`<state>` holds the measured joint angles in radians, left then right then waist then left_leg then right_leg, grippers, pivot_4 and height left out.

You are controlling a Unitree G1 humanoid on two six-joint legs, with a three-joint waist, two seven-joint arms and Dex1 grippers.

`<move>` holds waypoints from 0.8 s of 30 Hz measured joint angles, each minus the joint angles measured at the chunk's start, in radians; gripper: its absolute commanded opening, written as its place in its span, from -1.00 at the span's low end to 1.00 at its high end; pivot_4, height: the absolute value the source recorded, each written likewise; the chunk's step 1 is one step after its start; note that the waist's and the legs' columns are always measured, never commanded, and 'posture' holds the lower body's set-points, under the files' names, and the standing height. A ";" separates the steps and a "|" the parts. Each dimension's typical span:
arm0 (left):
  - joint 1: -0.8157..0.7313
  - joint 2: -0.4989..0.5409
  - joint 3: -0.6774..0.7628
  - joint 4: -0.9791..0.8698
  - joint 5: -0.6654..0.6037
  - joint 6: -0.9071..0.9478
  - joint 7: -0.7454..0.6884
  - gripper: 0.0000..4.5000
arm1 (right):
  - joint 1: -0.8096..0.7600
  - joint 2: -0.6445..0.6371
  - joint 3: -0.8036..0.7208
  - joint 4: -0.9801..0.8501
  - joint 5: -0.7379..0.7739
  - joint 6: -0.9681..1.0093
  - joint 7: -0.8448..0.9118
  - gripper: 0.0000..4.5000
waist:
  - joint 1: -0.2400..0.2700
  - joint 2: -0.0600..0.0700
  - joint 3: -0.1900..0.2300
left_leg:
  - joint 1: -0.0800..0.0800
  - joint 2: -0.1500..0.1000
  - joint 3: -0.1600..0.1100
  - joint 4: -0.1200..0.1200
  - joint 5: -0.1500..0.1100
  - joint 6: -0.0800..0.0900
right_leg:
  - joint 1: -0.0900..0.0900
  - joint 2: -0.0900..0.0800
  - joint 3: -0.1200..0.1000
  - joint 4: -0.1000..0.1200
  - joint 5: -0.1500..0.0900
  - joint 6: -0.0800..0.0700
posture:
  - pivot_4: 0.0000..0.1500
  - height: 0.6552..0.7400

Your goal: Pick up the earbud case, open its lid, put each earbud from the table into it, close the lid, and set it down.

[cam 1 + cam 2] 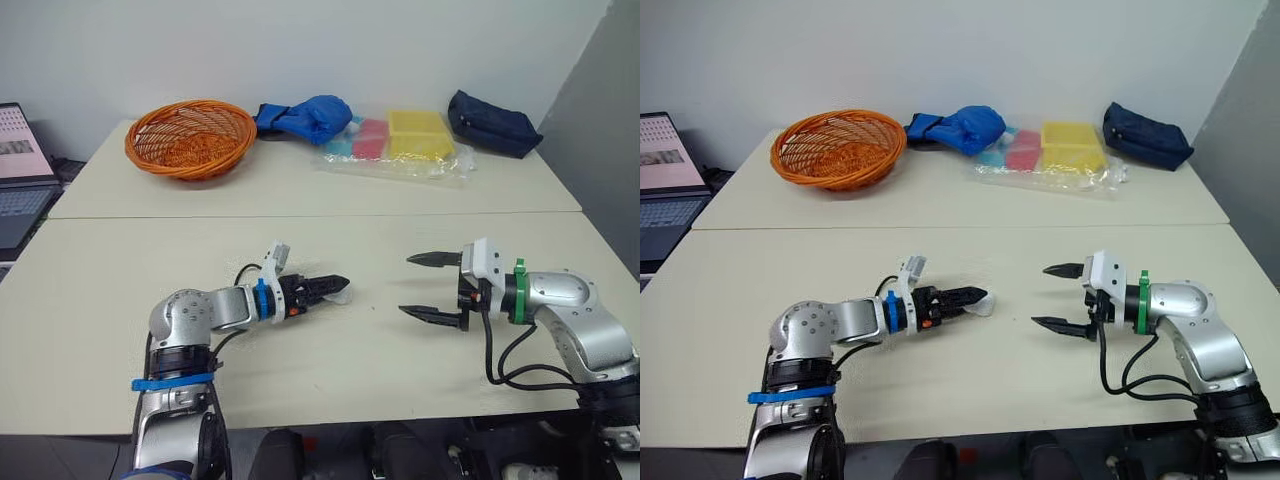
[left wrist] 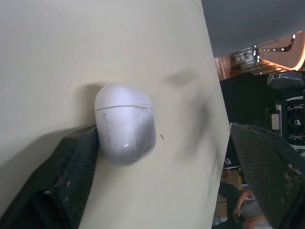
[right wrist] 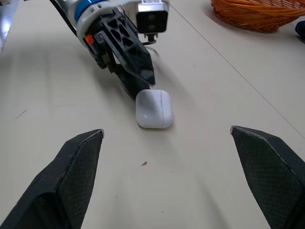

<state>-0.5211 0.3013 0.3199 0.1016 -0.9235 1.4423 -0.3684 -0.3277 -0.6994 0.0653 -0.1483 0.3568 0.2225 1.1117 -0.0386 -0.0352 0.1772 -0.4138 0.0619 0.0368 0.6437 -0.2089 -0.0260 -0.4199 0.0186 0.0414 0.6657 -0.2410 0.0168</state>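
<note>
The white earbud case lies on the cream table with its lid shut, near the middle of the front table. My left gripper is open and down at the table around the case; one black finger touches the case's side, while the other finger stands well apart from it. My right gripper hovers to the right of the case, open wide with nothing between its fingers, and points at the case.
On the far table stand an orange basket, a blue bag, coloured boxes in clear plastic and a dark navy pouch. A laptop sits off the left edge. A seam separates the two tables.
</note>
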 measured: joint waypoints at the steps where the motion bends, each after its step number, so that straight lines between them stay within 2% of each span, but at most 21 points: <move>1: 0.002 0.012 0.007 -0.006 0.000 0.008 0.004 0.99 | 0.000 0.000 0.000 0.003 -0.003 -0.002 0.001 1.00 | 0.000 0.000 0.000 | 0.000 0.000 0.000 0.000 0.000 0.000 | 0.000 0.000 0.000 0.000 0.000 0.000 | 1.00 1.00; 4: 0.022 0.088 0.020 -0.027 -0.002 0.020 -0.016 0.99 | -0.002 -0.001 -0.001 0.030 -0.009 -0.023 0.011 1.00 | -0.004 0.000 0.000 | 0.000 0.001 0.000 -0.001 0.000 0.000 | -0.001 0.001 0.000 0.000 0.000 -0.001 | 1.00 1.00; 6: 0.057 0.229 -0.018 -0.039 0.030 -0.049 -0.104 0.99 | -0.004 -0.009 -0.005 0.047 -0.015 -0.040 0.024 1.00 | -0.013 0.000 0.000 | 0.000 0.001 0.000 -0.002 0.000 0.000 | -0.002 0.002 0.001 0.000 -0.001 -0.001 | 1.00 1.00; 7: 0.075 0.299 -0.042 -0.040 0.072 -0.122 -0.163 0.99 | -0.004 -0.014 -0.009 0.054 -0.015 -0.041 0.027 1.00 | -0.016 0.000 0.000 | 0.000 0.001 0.000 -0.003 0.000 0.000 | -0.002 0.002 0.001 0.000 -0.001 -0.002 | 1.00 1.00; 9: 0.114 0.437 -0.089 -0.027 0.217 -0.398 -0.316 0.99 | -0.003 -0.026 -0.040 0.073 -0.006 -0.039 0.028 1.00 | -0.013 0.001 0.001 | -0.001 0.001 0.000 -0.003 0.000 0.000 | -0.003 -0.001 0.000 0.000 -0.005 -0.011 | 1.00 1.00; 12: 0.128 0.551 -0.153 -0.017 0.379 -0.781 -0.539 0.99 | -0.005 -0.038 -0.070 0.079 0.006 -0.057 0.035 1.00 | 0.006 0.001 0.001 | -0.001 0.001 0.003 -0.004 0.000 -0.001 | -0.003 -0.005 0.001 -0.002 -0.006 -0.012 | 1.00 1.00; 14: 0.131 0.585 -0.195 0.016 0.456 -0.939 -0.627 0.99 | -0.005 -0.044 -0.078 0.081 0.008 -0.078 0.048 1.00 | 0.016 0.001 0.001 | -0.002 0.001 0.006 -0.006 0.000 -0.001 | -0.003 -0.007 0.001 -0.003 -0.008 -0.010 | 1.00 1.00; 17: 0.124 0.600 -0.220 0.106 0.552 -1.080 -0.651 0.99 | -0.006 -0.057 -0.087 0.080 0.021 -0.079 0.060 1.00 | 0.022 0.001 0.001 | -0.004 0.001 0.010 -0.006 0.000 -0.001 | -0.004 -0.009 0.002 -0.004 -0.008 -0.008 | 1.00 1.00; 21: 0.113 0.600 -0.214 0.143 0.558 -1.151 -0.712 0.99 | -0.006 -0.071 -0.103 0.059 0.051 -0.063 0.073 1.00 | 0.022 0.001 0.001 | -0.004 0.000 0.012 -0.006 -0.001 0.000 | -0.005 -0.011 0.002 -0.004 -0.008 -0.005 | 1.00 1.00; 24: 0.041 0.578 -0.214 0.219 0.580 -1.239 -0.721 0.99 | -0.019 -0.069 -0.113 0.052 0.077 -0.038 0.065 1.00 | 0.025 0.001 0.001 | -0.004 -0.001 0.011 -0.005 -0.001 0.000 | -0.005 -0.007 0.001 -0.003 -0.006 -0.001 | 1.00 1.00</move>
<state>-0.4802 0.8798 0.1064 0.3206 -0.3435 0.2031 -1.0895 -0.3471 -0.7682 -0.0481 -0.0961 0.4334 0.1846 1.1766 -0.0132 -0.0343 0.1782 -0.4176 0.0610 0.0479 0.6390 -0.2094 -0.0262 -0.4246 0.0112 0.0424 0.6630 -0.2466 0.0161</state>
